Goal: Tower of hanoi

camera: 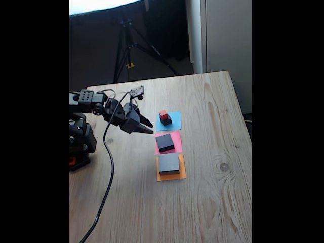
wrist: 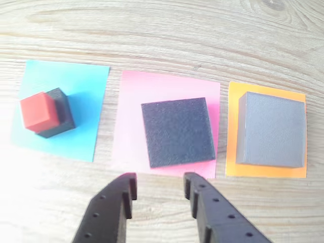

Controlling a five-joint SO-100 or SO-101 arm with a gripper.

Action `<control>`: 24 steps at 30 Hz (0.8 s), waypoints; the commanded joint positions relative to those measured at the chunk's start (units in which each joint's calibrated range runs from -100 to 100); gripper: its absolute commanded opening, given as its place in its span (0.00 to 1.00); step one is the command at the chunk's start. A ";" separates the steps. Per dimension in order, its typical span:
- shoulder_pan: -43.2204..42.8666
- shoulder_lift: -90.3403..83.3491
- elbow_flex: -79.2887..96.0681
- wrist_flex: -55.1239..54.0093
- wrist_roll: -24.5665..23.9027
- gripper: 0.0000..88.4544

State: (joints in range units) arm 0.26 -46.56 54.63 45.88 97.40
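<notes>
— Four blocks? Where?
— Grey slab on orange paper, black slab on pink paper, red cube atop black cube on blue paper.
— End effector?
— Spread, empty, above the worktop before the black slab.

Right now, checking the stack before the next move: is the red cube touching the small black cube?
Touching. The wrist view shows the red cube sitting directly on the small black cube, no gap between them, both on the blue paper square.
</notes>
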 commanded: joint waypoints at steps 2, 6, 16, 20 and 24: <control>-4.73 -0.83 -25.36 26.52 -4.42 0.07; -8.32 1.21 -39.99 38.18 -7.93 0.05; -16.51 3.56 -60.63 52.02 -15.79 0.04; -18.19 3.71 -63.54 53.72 -17.30 0.04; -19.10 2.73 -63.45 53.88 -17.96 0.05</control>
State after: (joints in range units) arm -17.91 -43.14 -7.08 98.16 80.21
